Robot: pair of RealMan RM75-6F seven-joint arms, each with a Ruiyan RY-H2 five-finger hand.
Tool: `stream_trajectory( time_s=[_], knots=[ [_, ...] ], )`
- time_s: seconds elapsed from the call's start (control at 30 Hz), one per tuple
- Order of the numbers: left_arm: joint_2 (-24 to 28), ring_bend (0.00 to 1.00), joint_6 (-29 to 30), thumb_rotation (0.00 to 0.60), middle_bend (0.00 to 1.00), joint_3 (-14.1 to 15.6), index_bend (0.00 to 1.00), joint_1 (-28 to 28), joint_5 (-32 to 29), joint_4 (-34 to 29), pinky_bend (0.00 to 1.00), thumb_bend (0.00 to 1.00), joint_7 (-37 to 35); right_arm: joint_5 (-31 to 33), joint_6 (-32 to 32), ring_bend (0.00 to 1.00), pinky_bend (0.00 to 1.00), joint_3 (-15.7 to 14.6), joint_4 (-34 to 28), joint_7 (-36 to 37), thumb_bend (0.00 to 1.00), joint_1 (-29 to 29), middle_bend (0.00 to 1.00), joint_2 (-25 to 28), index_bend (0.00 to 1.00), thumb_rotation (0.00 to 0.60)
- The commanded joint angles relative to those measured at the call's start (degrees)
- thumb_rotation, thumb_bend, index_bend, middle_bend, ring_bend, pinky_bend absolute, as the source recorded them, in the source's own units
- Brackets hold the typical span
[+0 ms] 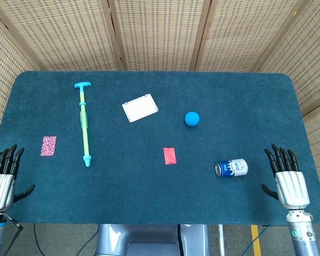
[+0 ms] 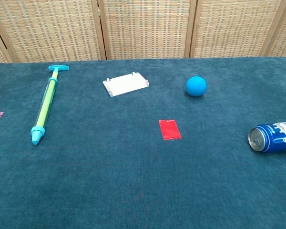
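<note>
Open felt between right hand (image 1: 289, 178) and tipped can (image 1: 231, 167), nothing between.

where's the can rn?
The can lies on its side near the table's right front, just left of the right hand and not touching it. The chest view shows it at the right edge, right of the red card.

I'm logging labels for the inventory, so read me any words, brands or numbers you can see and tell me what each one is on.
No text can be read.
Blue and white can: white markings on its side, too blurred to read.
Pink patterned card: speckled print only, no letters visible.
Red card, white plate, blue ball, pump: no markings.
</note>
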Motion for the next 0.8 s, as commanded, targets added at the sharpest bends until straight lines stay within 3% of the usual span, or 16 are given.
stream_trajectory(
  time_s=[0.03,0.8],
  knots=[
    [0.0,0.0,-0.04,0.6,0.0,0.0,0.0,-0.03,0.0,0.0,0.06,0.09,0.05,-0.07,0.05,0.0,0.0,-0.03,0.0,0.0,0.14,-0.02,0.0,0.0,0.02,0.6],
    [-0.03,0.0,0.17,0.6,0.0,0.08,0.0,0.0,0.28,-0.21,0.06,0.09,0.34,-0.5,0.06,0.0,0.0,-0.3,-0.33,0.98,0.14,-0.12,0.0,0.49,0.02,0.6]
  ],
)
